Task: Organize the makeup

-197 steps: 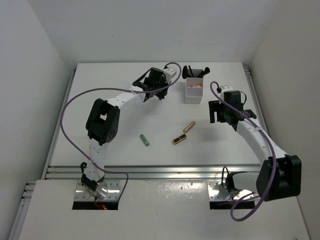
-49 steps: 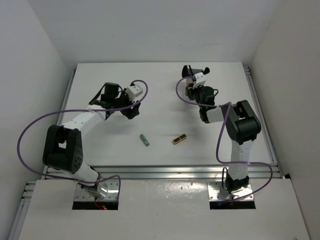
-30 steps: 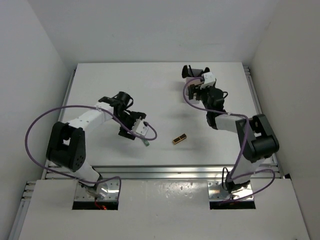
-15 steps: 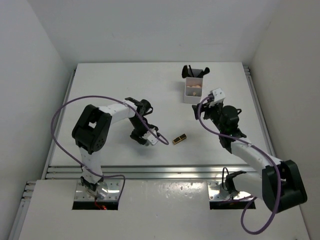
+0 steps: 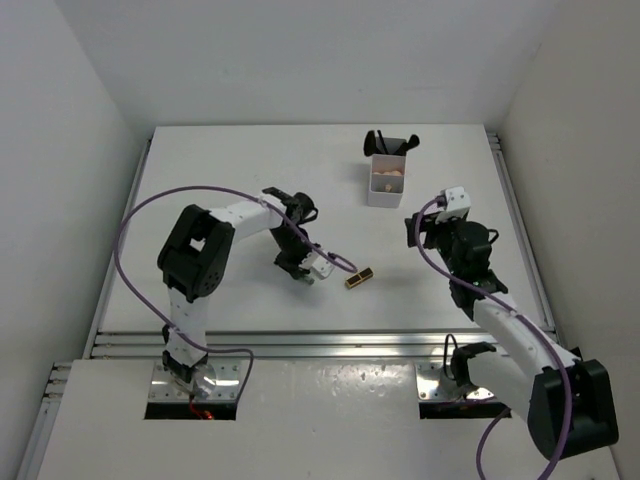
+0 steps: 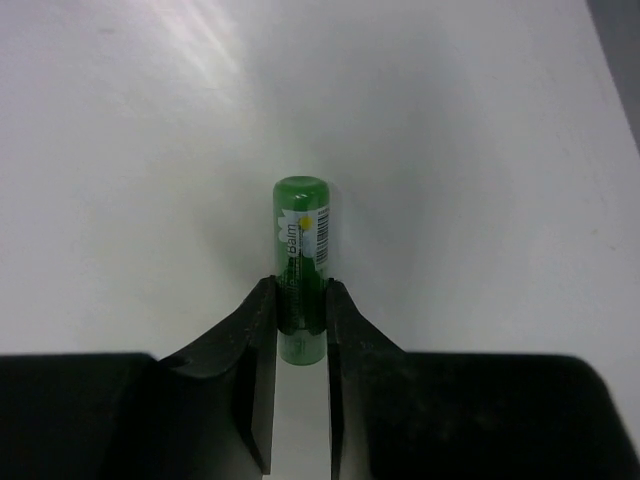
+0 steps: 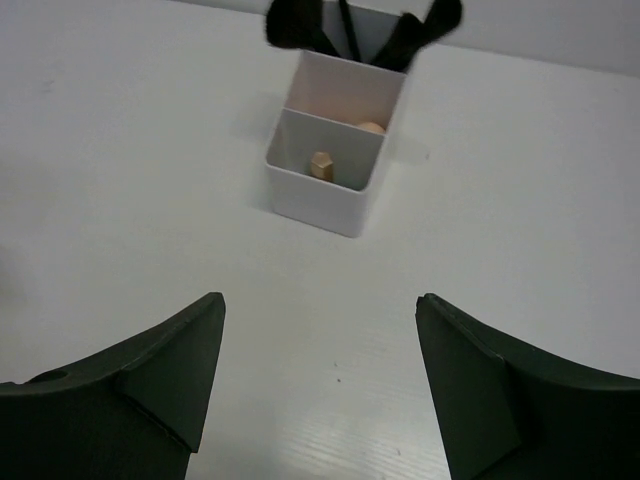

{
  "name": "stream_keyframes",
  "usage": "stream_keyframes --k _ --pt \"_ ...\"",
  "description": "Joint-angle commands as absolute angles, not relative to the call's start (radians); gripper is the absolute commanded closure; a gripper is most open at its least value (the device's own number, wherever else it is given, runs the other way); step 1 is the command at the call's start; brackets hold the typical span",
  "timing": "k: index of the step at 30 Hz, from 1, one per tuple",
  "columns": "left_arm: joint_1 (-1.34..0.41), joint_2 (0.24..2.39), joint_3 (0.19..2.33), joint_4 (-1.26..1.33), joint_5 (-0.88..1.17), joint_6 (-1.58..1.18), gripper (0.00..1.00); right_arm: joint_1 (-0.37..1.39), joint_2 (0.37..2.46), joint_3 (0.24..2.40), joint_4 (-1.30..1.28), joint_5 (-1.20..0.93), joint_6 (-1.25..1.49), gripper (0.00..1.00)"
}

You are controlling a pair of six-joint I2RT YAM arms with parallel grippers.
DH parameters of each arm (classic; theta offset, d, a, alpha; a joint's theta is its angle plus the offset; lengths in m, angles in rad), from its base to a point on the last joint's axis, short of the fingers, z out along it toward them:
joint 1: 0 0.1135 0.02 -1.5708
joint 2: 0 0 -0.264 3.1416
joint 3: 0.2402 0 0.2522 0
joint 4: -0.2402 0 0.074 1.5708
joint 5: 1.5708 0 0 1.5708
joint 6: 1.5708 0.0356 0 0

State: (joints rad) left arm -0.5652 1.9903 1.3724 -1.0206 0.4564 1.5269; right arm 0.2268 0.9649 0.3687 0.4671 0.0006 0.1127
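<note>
Left tool (image 6: pixel 300 292) now seemingly tight around green tube (image 6: pixel 300 215)

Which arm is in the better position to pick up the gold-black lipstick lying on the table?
Probably the right. The right gripper is open and empty, while the left gripper, though nearer to the gold-black lipstick, is shut on a green tube.

The tube (image 6: pixel 300 225) is green with white lettering, the lipstick (image 5: pixel 359 277) gold and black, the box (image 7: pixel 318 205) white.
</note>
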Motion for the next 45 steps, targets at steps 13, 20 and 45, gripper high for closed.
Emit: stream_keyframes --k 13,20,45 --pt "-0.456 2.152 1.689 0.468 0.882 0.07 1.0 0.095 1.065 0.41 0.31 -0.074 0.23 0.29" --pt "-0.5 2.345 1.871 0.738 0.789 -0.155 1.0 0.084 1.071 0.506 0.172 -0.068 0.155 0.29" --pt "-0.554 2.562 1.891 0.884 0.663 -0.161 1.0 -0.058 1.12 0.615 0.003 -0.175 0.061 0.26"
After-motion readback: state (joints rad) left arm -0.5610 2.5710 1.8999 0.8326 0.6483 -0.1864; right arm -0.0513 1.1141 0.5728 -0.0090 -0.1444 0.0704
